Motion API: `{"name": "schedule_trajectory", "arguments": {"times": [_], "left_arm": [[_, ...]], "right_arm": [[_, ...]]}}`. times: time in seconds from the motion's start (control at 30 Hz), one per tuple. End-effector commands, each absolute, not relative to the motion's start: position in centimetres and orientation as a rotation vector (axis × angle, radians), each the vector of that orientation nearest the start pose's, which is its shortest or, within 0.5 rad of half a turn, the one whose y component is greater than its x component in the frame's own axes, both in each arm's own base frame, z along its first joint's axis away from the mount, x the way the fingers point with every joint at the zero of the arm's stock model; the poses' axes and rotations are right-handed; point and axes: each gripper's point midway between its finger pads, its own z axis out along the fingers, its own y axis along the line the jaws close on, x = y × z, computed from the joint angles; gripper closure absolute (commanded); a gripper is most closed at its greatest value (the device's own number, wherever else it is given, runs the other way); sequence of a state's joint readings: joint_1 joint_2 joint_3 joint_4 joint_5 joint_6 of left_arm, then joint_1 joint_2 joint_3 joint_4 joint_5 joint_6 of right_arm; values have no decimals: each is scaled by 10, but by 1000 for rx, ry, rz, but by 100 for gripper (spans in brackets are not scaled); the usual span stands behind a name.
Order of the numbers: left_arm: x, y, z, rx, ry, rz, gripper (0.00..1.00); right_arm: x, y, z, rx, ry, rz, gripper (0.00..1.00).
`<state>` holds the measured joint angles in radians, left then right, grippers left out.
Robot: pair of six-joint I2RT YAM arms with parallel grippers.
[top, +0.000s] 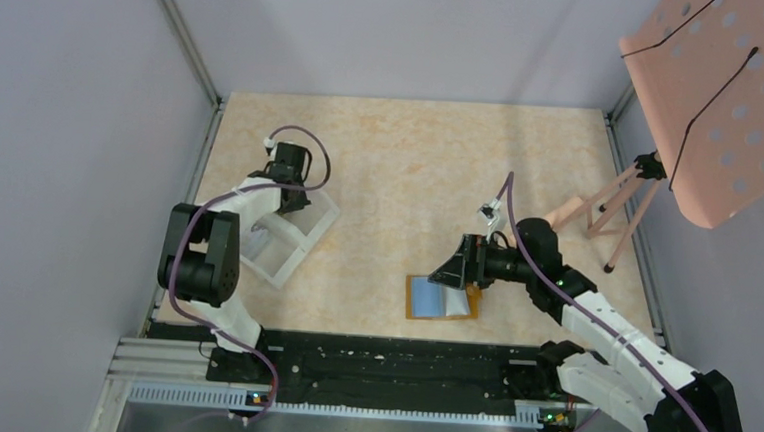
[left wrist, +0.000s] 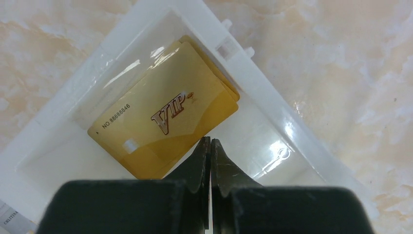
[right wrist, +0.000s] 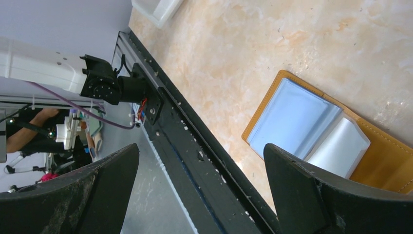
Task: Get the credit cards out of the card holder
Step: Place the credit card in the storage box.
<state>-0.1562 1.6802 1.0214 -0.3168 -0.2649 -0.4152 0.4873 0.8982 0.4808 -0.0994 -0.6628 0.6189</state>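
The tan-orange card holder [top: 415,305] lies open on the table near the front edge, right of centre. Inside it show light blue and whitish plastic sleeves. My right gripper [top: 455,271] hovers just above it, open and empty. In the right wrist view the holder [right wrist: 384,156], the blue sleeves [right wrist: 290,119] and the whitish sleeves [right wrist: 338,146] lie right of my open gripper [right wrist: 200,146]. My left gripper [left wrist: 210,141] is shut and empty over the white tray [left wrist: 272,92], which holds gold VIP cards [left wrist: 165,117].
The white two-compartment tray [top: 296,243] sits at the table's left side under my left gripper [top: 287,192]. A pink perforated seat [top: 726,87] on thin legs [top: 609,205] stands at the back right. A black rail [top: 379,361] runs along the near edge.
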Motion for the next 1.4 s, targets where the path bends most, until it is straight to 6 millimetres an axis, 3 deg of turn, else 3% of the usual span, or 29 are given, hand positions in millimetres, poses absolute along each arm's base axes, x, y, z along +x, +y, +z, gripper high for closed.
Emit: {"name": "schedule_trajectory", "arguments": {"times": [0.0,0.37,0.5,0.67,0.87,1.1,1.2,1.3,1.37], "left_arm": [[402,-23,58,-434,2423,154,100],[403,-19,58,-442,2425,189,100],[405,-29,66,-434,2418,118,100],[406,-52,99,-396,2372,-76,99],[392,-89,164,-301,2263,-375,93],[345,-125,234,-152,2107,-685,71],[320,-134,251,-85,2051,-770,49],[294,-143,254,-26,2041,-850,32],[278,-151,251,17,2044,-914,9]], "right_arm": [[179,233,170,-329,2155,1314,1],[179,232,174,-339,2148,1305,1],[178,232,175,-338,2150,1305,1],[180,229,171,-317,2168,1271,1],[184,221,170,-302,2199,1192,1],[206,195,189,-174,2195,953,1],[214,180,199,-107,2168,849,1],[217,165,203,-35,2153,763,1],[216,154,199,19,2163,710,1]]}}
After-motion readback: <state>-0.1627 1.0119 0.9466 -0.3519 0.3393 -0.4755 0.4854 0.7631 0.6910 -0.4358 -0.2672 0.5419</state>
